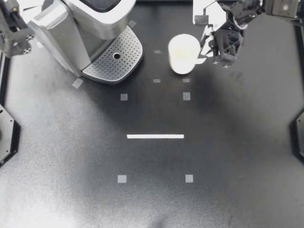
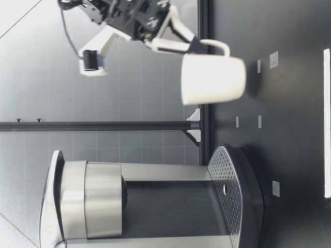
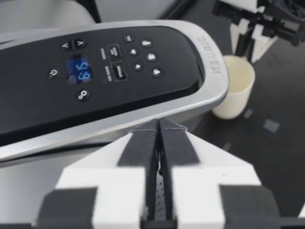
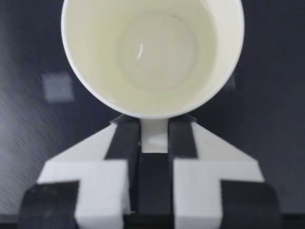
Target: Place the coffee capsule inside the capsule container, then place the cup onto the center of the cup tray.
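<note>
A cream cup [image 1: 184, 53] is held just above the back of the table, to the right of the coffee machine [image 1: 71, 23]. My right gripper [image 1: 203, 56] is shut on the cup's handle [image 4: 154, 133], which sits pinched between both fingers [image 4: 125, 140]. In the low view the same gripper [image 2: 198, 45] holds the cup [image 2: 212, 80] just above the table. The perforated cup tray [image 1: 116, 59] at the machine's foot carries nothing. My left gripper [image 3: 159, 138] is shut and empty, above the machine's closed lid [image 3: 109, 71]. No capsule is in sight.
My left arm [image 1: 14, 35] stays at the table's back left corner, beside the machine. A white strip [image 1: 155, 136] and small grey squares [image 1: 186, 96] mark the dark table [image 1: 228, 156].
</note>
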Action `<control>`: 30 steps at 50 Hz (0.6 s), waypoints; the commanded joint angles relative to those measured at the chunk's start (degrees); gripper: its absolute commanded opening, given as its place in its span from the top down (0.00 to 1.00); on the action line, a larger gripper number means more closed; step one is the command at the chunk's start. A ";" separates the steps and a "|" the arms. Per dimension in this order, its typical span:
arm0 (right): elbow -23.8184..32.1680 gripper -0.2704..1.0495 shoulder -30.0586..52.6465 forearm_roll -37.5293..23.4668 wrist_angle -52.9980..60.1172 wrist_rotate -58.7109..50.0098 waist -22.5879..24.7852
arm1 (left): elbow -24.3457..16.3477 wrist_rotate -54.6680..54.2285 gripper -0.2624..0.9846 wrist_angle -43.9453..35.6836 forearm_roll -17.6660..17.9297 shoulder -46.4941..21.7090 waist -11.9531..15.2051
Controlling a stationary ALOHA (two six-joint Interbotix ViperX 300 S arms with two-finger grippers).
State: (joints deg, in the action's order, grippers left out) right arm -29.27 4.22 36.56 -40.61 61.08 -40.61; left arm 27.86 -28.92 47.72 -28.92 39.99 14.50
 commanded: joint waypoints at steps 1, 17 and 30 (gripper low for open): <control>1.32 0.69 -3.16 1.58 1.49 -0.35 3.08 | 0.00 -0.26 0.75 -1.93 -0.26 0.79 -0.09; 2.72 0.69 -4.31 2.81 13.36 -4.75 10.20 | 1.85 -0.26 0.75 -2.99 -0.26 2.37 -0.09; 9.14 0.69 0.35 2.81 12.48 -6.24 10.20 | 3.60 -0.35 0.75 -2.90 -0.26 4.22 -0.09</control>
State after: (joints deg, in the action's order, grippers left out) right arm -22.94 4.75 39.29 -27.86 54.93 -30.59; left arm 31.73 -29.18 45.18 -28.92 43.59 14.50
